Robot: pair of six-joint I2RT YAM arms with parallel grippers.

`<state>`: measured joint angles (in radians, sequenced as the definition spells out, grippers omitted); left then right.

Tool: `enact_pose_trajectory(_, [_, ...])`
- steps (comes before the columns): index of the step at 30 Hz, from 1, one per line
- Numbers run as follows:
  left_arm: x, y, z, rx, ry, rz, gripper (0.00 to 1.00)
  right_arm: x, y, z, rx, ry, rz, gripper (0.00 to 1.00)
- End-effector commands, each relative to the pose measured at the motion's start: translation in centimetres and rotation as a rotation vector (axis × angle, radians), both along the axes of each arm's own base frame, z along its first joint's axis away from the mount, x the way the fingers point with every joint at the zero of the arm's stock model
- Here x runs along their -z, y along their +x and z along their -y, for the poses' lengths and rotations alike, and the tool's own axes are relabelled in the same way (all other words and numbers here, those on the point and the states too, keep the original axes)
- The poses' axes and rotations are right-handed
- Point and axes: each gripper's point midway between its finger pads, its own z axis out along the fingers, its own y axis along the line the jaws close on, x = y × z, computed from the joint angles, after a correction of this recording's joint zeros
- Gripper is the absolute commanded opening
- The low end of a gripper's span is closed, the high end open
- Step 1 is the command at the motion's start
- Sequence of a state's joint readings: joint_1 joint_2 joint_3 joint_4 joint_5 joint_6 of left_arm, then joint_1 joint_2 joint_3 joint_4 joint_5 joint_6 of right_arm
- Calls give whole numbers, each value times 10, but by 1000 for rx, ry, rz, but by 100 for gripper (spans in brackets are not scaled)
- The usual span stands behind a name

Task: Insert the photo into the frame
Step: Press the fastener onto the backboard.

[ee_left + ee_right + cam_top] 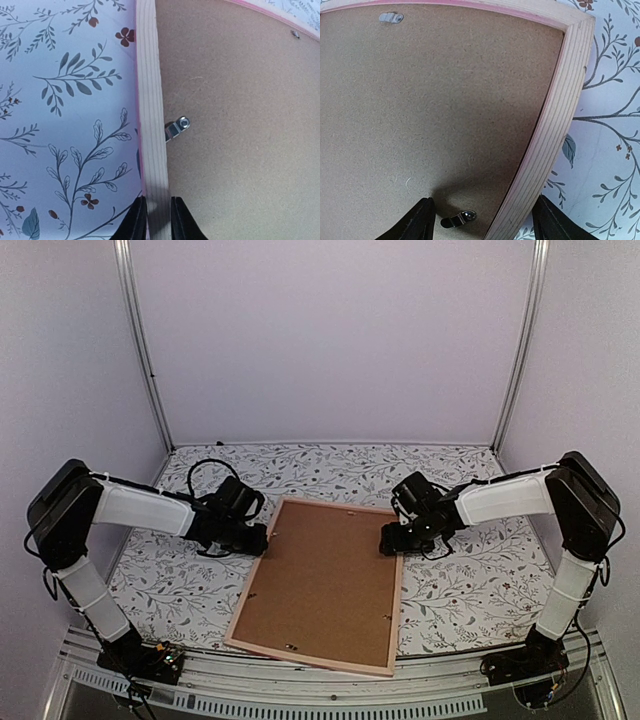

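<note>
On floral cloth [480, 580], my left gripper [159, 212] pinches the frame [150, 75] by its grained rail; right gripper [482, 220], spread, straddles a metal clip [459, 218].

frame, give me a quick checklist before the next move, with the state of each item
1. frame flat on table, back up: ok.
2. left gripper shut on the frame's left side: ok.
3. right gripper open, straddling the frame's right side: ok.
4. board sitting inside the frame: ok.
5. clip between the right fingers locked: cannot tell.
6. photo inside the frame: cannot tell, none in view.
</note>
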<state>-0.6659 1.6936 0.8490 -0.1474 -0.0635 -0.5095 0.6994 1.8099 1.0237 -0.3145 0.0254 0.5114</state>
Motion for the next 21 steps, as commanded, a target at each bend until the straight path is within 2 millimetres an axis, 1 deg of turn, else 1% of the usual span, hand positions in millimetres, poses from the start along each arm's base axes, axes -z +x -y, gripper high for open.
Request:
enact_pose_trajectory(1, [-26,9,13,13,-48,75,19,34,-25,27,21,-119,-105,68])
enact_pose_trajectory(8, [-24,8,10,9,-35,73,19,34,-33,35,-19,-152,-106,63])
enact_pose_trajectory(13, [-21,7,9,7,-32,69,20,31,-35,35,-43,-150,-105,58])
enact_pose_trajectory(16, [-19,6,8,10,-30,63,24,28,-33,34,-51,-135,-103,55])
enact_pose_trajectory(21, [-16,4,6,9,-22,56,38,24,-29,35,-60,-109,-100,49])
